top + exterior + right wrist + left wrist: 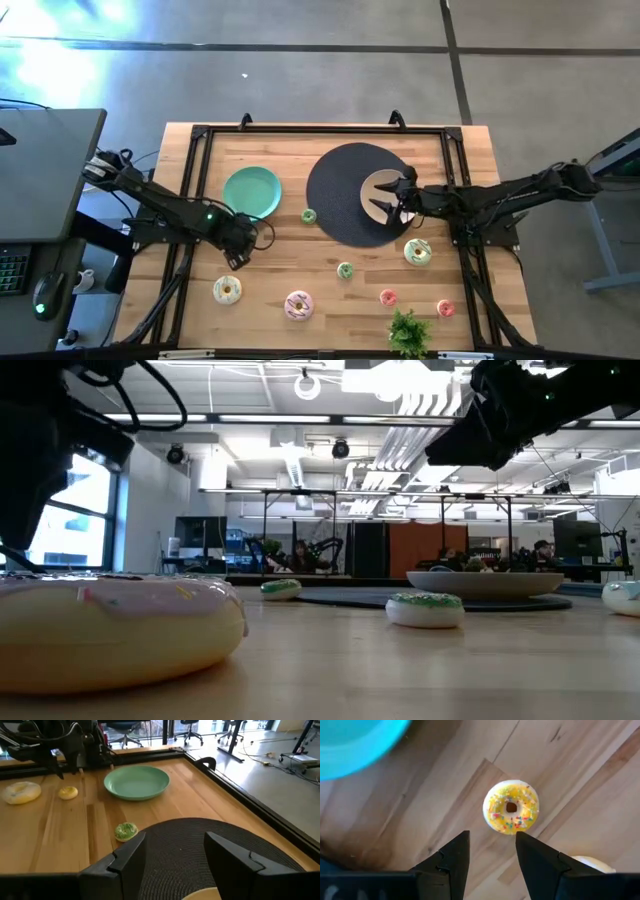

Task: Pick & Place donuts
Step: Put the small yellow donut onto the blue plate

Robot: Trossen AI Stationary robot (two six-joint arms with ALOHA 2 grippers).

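Toy ring donuts lie flat on the wooden table: a white-iced one [227,290], a pink one [298,305], a pale green one [417,252], two tiny green ones [308,216] [345,270] and two tiny red-pink ones [388,297] [445,309]. My left gripper [238,258] hangs open over a tiny yellow sprinkled donut [511,807], which lies just beyond its fingertips [492,836] on the wood. My right gripper [383,195] is open above the beige plate [380,185] on the dark round mat [345,195]; in its wrist view [175,837] it holds nothing.
A green plate [251,190] sits left of the mat, near the left gripper. A leafy plant sprig [408,330] stands at the near edge. A black frame [200,135] runs around the table. The pink donut [110,625] fills the low view's foreground.
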